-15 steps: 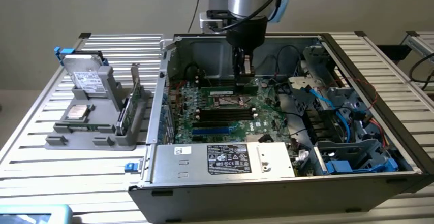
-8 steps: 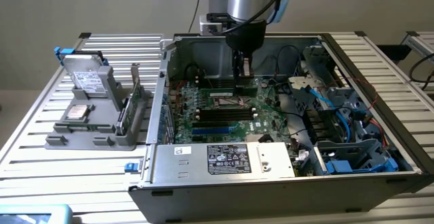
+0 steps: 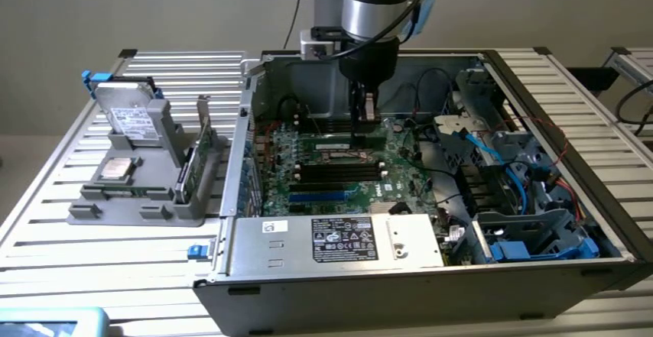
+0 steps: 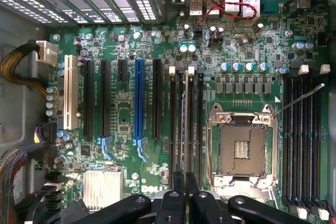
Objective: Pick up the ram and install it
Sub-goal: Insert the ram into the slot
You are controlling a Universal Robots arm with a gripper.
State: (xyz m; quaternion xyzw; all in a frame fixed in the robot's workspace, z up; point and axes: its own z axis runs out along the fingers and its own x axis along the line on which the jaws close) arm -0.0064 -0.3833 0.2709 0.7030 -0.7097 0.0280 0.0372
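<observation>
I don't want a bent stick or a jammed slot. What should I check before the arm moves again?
1. Ram held in end effector: ok.
2. Ram parallel to slots: ok.
3. Ram centred over one slot: cannot tell.
4. Latches open: cannot tell.
5. Red cable clear of slots: ok.

The green motherboard (image 4: 131, 114) lies beneath the gripper (image 4: 184, 203). Its bare CPU socket (image 4: 242, 148) sits just beside it, with a blue slot (image 4: 138, 98) and a white slot (image 4: 67, 98) farther off. Well apart from the gripper, outside the open case (image 3: 408, 299), a grey holder (image 3: 133, 199) carries a hard drive (image 3: 128, 111).
</observation>
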